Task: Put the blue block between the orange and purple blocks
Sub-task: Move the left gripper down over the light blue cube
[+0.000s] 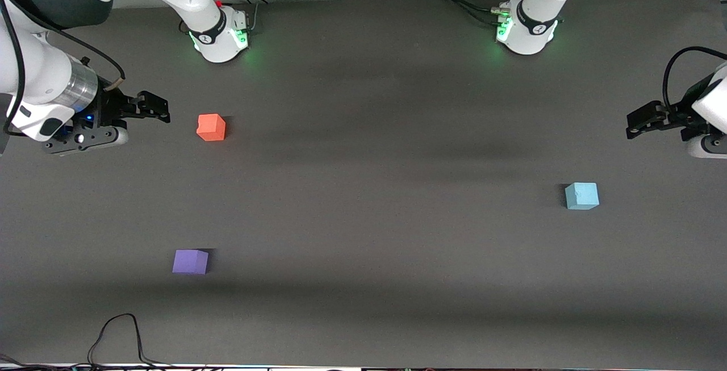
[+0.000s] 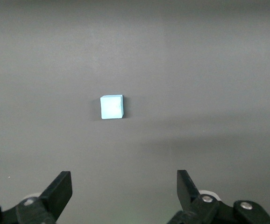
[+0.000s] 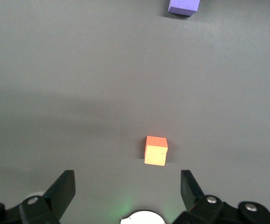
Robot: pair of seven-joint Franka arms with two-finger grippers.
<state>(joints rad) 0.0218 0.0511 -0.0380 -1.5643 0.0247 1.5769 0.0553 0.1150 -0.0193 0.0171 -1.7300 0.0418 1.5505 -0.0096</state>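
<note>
The blue block (image 1: 581,195) lies on the table toward the left arm's end; it also shows in the left wrist view (image 2: 111,107). The orange block (image 1: 211,127) lies toward the right arm's end, and the purple block (image 1: 190,261) lies nearer the front camera than it. Both show in the right wrist view, orange (image 3: 156,150) and purple (image 3: 184,6). My left gripper (image 1: 639,122) hangs open and empty at the table's end, apart from the blue block. My right gripper (image 1: 150,107) hangs open and empty beside the orange block, apart from it.
The dark table mat (image 1: 386,200) carries only the three blocks. The two arm bases (image 1: 221,36) (image 1: 525,33) stand along the edge farthest from the front camera. A black cable (image 1: 122,340) loops at the edge nearest the front camera.
</note>
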